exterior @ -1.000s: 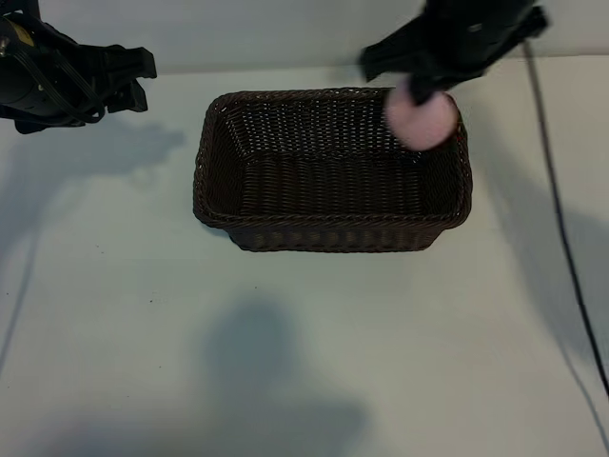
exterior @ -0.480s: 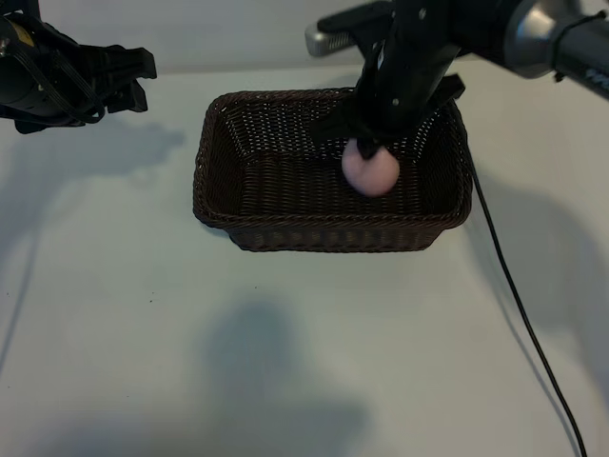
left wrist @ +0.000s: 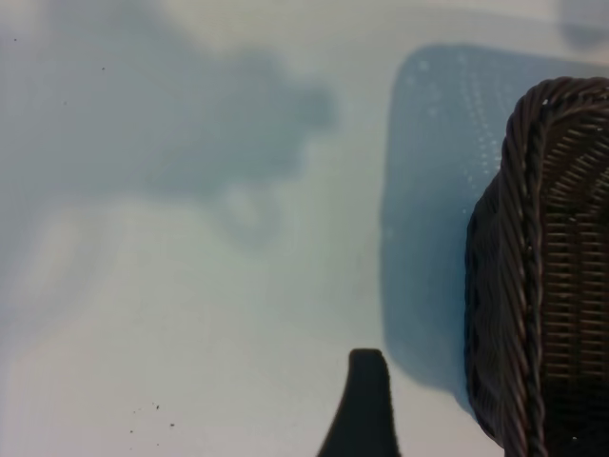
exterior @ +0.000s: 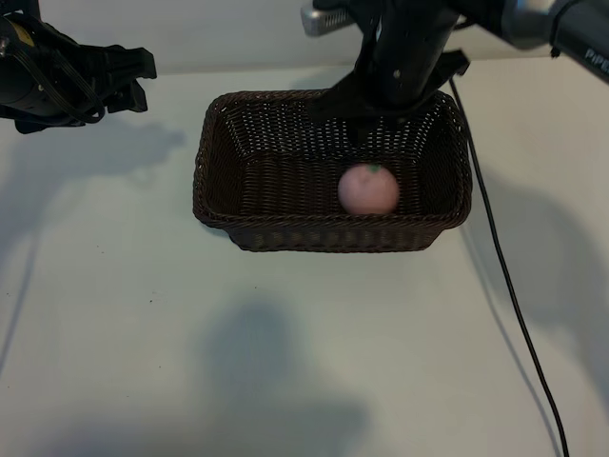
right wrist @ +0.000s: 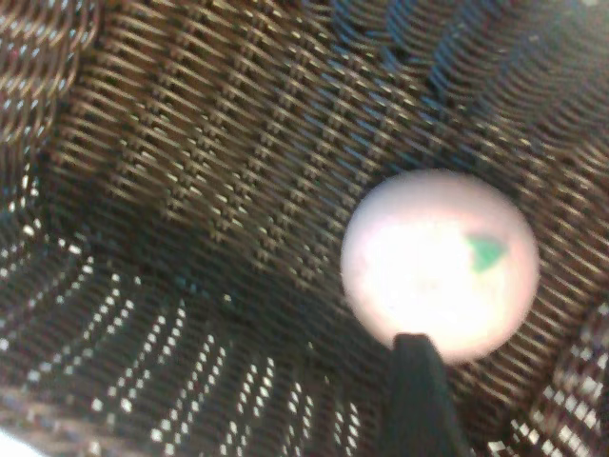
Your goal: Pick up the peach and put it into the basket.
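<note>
Peach (exterior: 368,188) lies inside basket (exterior: 217,205), task basically done. Right end effector (exterior: 376,129) above it, fingers apart, empty; left end effector (exterior: 133,81) idle beside basket, fingers apart.

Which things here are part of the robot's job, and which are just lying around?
Part of the job:
- peach, lying inside the basket
- basket
- right tool, above the peach

Just there:
- black cable on the table
- left tool, parked off to the side

We see two black arms: the left arm (exterior: 57,76) carries looped black cables, while the right arm (exterior: 409,57) shows a silver-grey section and trails a black cable (exterior: 504,276).
</note>
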Available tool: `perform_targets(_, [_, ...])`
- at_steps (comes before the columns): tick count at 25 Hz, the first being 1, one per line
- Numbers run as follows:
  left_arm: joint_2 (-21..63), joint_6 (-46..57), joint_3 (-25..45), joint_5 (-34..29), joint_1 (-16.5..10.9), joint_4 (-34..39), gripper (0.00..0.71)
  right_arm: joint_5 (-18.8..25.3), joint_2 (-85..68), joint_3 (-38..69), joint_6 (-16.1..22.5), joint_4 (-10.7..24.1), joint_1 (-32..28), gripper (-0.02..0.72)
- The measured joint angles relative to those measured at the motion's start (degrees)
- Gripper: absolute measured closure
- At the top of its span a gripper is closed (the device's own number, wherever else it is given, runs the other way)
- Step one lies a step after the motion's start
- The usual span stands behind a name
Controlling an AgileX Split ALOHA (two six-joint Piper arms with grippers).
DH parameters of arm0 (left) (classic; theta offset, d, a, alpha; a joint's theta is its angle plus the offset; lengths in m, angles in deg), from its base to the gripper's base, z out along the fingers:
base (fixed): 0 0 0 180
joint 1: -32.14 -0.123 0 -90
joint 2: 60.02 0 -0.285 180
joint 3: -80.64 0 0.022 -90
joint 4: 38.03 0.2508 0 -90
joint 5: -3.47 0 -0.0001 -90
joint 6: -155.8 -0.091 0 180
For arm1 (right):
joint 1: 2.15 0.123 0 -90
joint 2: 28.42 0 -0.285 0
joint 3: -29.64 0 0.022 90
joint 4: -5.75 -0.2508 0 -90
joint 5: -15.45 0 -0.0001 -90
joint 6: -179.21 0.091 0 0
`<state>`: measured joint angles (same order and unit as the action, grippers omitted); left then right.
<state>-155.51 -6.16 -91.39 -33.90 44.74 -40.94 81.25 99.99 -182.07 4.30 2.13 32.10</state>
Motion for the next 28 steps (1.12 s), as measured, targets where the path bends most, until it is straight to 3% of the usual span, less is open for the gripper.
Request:
perform_targets(3, [0.00, 0.00, 0.00, 0.00, 0.00, 0.00, 0.119, 3.14, -0.30, -2.24, 0.00, 0.80, 0.00, 0.197])
perform_targets(9, [0.00, 0.00, 0.00, 0.00, 0.00, 0.00, 0.119, 3.99, -0.75, -3.04, 0.17, 3.62, -1.22, 0.203])
perform_targets(22, [0.00, 0.13, 0.00, 0.00, 0.00, 0.00, 0.119, 4.31, -0.80, -3.22, -1.19, 4.48, -18.11, 0.216])
perform_targets(28, [0.00, 0.13, 0.00, 0.00, 0.00, 0.00, 0.119, 4.31, -0.80, -3.22, -1.62, 4.42, -22.15, 0.217])
